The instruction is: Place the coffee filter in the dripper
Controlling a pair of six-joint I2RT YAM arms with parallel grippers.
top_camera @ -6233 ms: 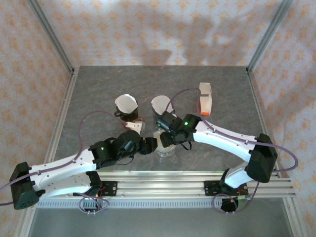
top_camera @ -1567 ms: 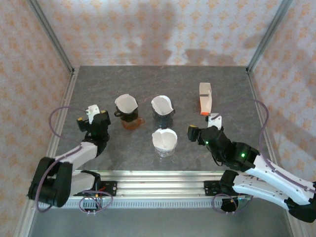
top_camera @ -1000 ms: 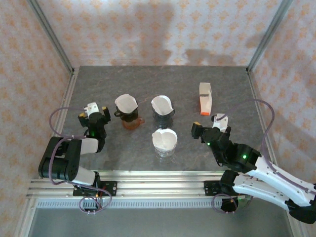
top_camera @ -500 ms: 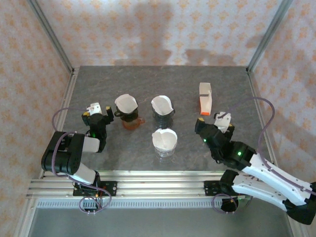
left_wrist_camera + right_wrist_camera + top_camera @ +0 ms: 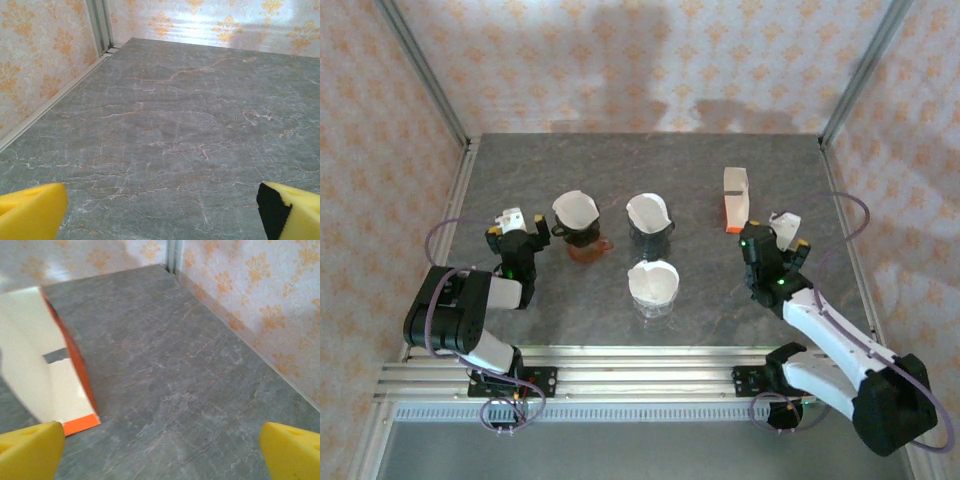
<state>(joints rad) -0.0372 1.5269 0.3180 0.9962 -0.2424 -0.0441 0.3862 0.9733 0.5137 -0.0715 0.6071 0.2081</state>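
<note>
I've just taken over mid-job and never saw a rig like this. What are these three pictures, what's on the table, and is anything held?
Two robot arms share one table. The overhead picture looks down: left arm, right arm. The other two come from wrist cameras; the yellow wedges in their bottom corners are the left fingers and right fingers, wide open, holding nothing. On the table stand three drippers, each holding a white filter, plus an orange-and-white box.

Bright even light, soft shadows on the back wall (image 5: 650, 95), box (image 5: 37, 357) slightly blurred
</note>
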